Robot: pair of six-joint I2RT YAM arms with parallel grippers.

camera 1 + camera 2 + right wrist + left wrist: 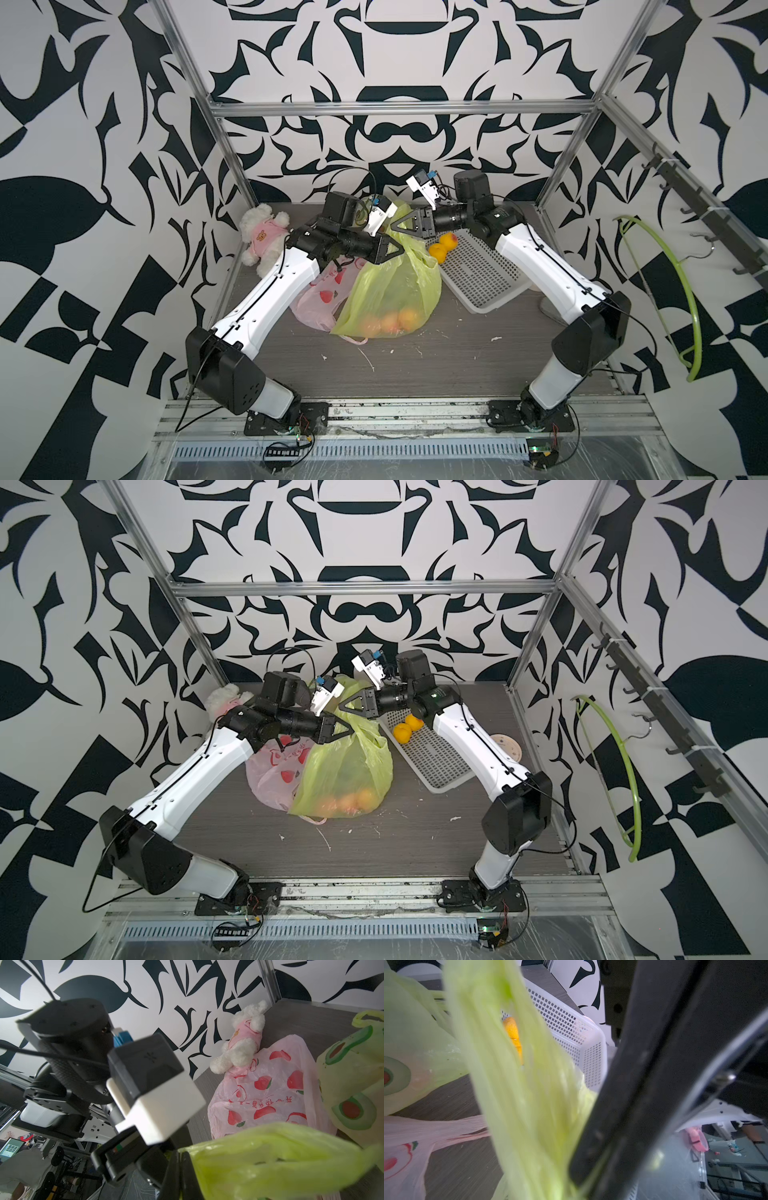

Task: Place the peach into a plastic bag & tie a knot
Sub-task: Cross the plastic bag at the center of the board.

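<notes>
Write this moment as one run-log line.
right tool: shut on green bag | left tool: at bag top, grip unclear | peaches: three in bag | knot: none seen

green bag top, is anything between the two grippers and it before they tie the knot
Nothing visible does. The right gripper is shut on the bunched top of the green bag. The left gripper is at the same plastic, though its grip is unclear. The pink bag lies beside it, not between.

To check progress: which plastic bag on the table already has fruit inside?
The yellow-green bag in the middle: round orange fruit shows through its bottom. The pink bag beside it, printed with red fruit, shows none inside.
</notes>
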